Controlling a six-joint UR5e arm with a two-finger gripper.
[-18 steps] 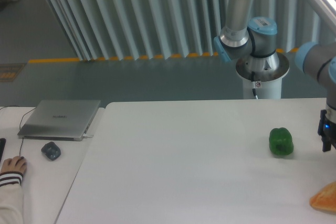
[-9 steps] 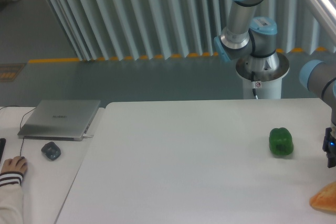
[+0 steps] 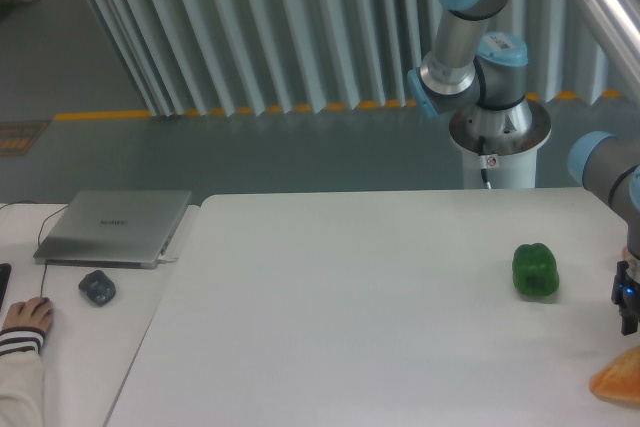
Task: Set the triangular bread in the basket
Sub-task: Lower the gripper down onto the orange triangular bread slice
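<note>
The triangular bread (image 3: 618,381) is a golden-orange wedge at the table's right edge, partly cut off by the frame. My gripper (image 3: 627,319) hangs at the far right edge, just above the bread and apart from it; only its dark left side shows, so I cannot tell how its jaws stand. The basket is out of view.
A green bell pepper (image 3: 535,270) stands on the white table (image 3: 350,317), left of the gripper. The arm's base (image 3: 497,137) rises behind the table. On the left side table lie a closed laptop (image 3: 115,226), a mouse (image 3: 97,288) and a person's hand (image 3: 22,319).
The gripper has come down along the right edge toward the bread and shifted slightly right. The bread and the pepper have not moved.
</note>
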